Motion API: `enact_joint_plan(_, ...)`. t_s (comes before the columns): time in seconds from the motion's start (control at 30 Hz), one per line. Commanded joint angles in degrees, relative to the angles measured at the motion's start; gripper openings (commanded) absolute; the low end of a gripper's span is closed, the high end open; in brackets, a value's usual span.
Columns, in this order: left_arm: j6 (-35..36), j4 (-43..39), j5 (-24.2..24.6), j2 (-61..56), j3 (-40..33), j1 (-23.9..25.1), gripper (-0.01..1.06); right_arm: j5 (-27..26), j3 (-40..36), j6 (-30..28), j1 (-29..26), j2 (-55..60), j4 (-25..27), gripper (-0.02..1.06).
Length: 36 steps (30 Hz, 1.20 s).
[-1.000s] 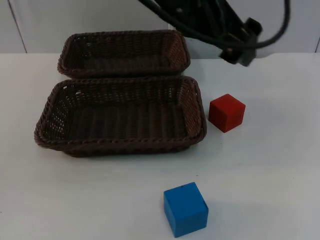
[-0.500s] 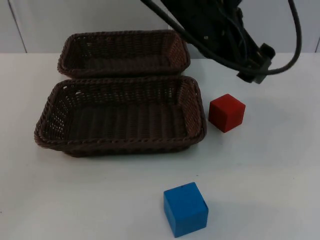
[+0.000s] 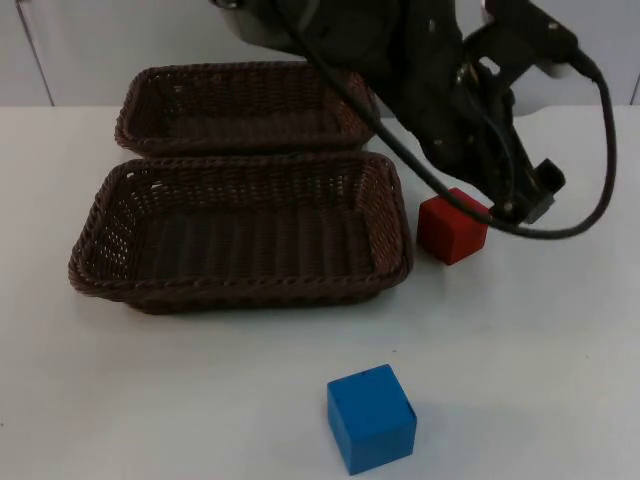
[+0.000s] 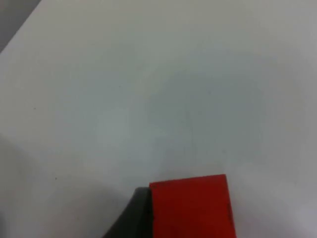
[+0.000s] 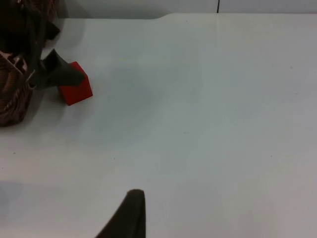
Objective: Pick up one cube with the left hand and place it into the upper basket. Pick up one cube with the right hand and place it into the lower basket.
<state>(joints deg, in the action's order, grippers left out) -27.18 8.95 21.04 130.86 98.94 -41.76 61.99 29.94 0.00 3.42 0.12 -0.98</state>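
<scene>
Fingers of the left gripper (image 3: 525,200) hang just over the red cube (image 3: 453,227) in the top view; whether they are apart I cannot tell. That cube sits on the white counter (image 3: 540,340) beside the lower basket (image 3: 240,235), the upper basket (image 3: 245,105) behind by the grey wall (image 3: 100,50), the blue cube (image 3: 371,417) at the counter's near edge.

Left wrist view: red cube (image 4: 190,206) on bare counter.

Right wrist view: the waiting right arm's fingertip (image 5: 130,213) over the counter, the red cube (image 5: 76,89) far off; its finger gap cannot be told.
</scene>
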Motion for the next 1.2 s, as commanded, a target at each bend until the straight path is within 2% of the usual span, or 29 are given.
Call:
enact_joint_plan(0.0, -0.47, -0.99, -1.66, 1.19, 0.78, -0.23, 1.03, -0.14, -0.37, 0.0, 0.0, -0.12, -0.48, 1.05)
enact_joint_plan(0.37, -0.92, -3.05, 1.25, 8.98, 9.24, -0.23, 1.03, -0.14, -0.37, 0.0, 0.0, -0.12, -0.6, 1.05)
enact_joint_plan(0.77, 1.08, -4.69, 2.23, 11.63, 9.5, 1.82, 1.03, -0.14, -0.37, 0.0, 0.0, -0.12, -0.6, 1.05)
enact_joint_plan(1.17, 1.08, -5.53, 1.85, 13.23, 9.5, 1.82, 1.03, -0.14, -0.37, 0.0, 0.0, -0.12, -0.6, 1.05)
